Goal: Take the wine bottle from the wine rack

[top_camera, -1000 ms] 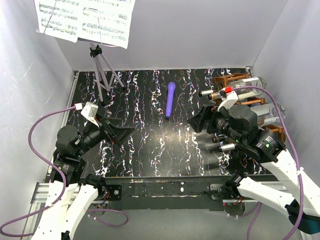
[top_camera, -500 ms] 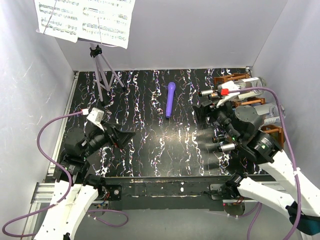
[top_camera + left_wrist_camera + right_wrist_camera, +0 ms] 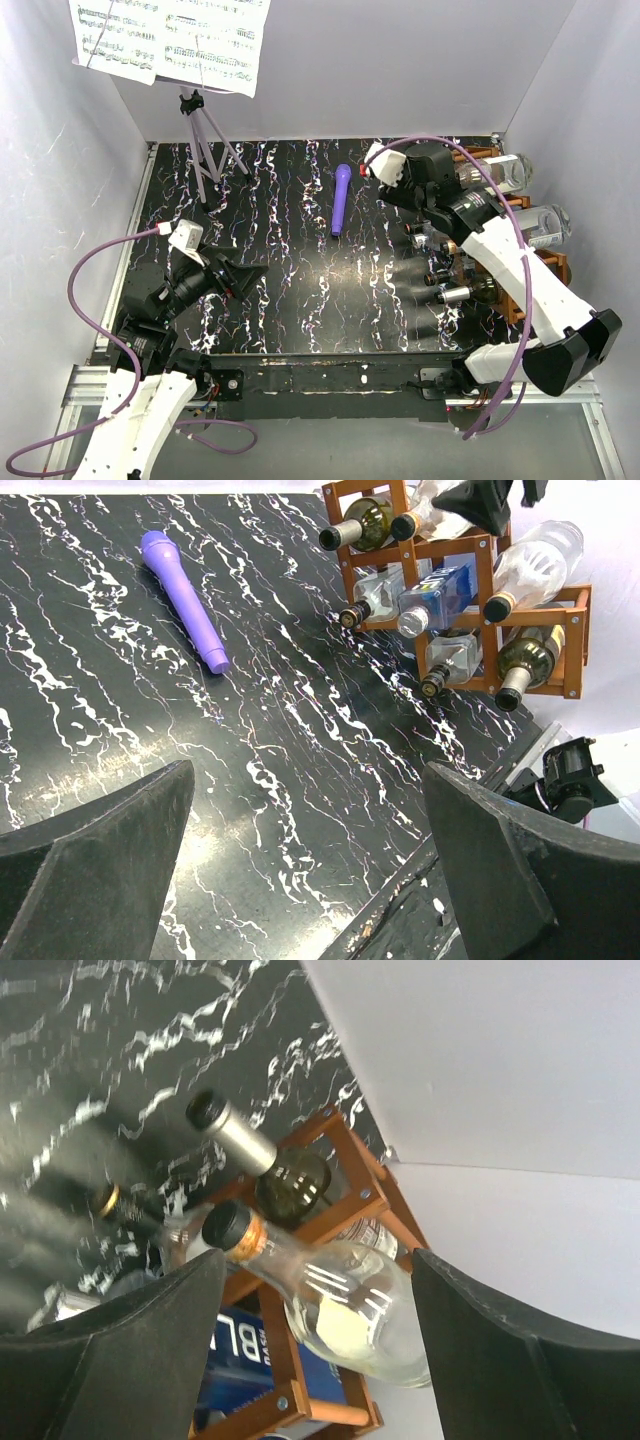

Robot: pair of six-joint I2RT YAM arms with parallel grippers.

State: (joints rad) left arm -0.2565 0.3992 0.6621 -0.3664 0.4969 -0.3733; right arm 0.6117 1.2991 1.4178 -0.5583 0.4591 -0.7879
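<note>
— Black, those fingers of the right pincer (image 3: 315,1270). How do they stand?

— Spread wide, with nothing in their grasp. Between them, just past the tips, lies a clear glass bottle (image 3: 345,1310) with a black cap and a gold band on its neck. Whether its body brushes the right-hand finger I cannot tell.

— And beyond that one?

— A dark green wine bottle (image 3: 290,1185) with a silver foil neck. It lies in an end cell of the reddish-brown wooden wine rack (image 3: 350,1150), neck pointing out over the surface (image 3: 150,1020). It sits ahead of the pincer and untouched. Closer in, under the clear bottle, a blue-labelled bottle (image 3: 235,1345) fills another cell.

— The rest of the rack?

— The left wrist view shows more bottles in the stepped cells, all lying with their necks towards the open surface.

— What of the left pincer (image 3: 310,860)?

— Jaws fully apart and empty, over the black, white-veined surface and well away from the rack. A purple microphone (image 3: 183,600) lies flat ahead of it to the left, and the rack stands ahead to the right.

— Anything further out?

— A grey tripod music stand (image 3: 205,150) carrying sheet music (image 3: 170,40), far beyond the left pincer in the back corner.
</note>
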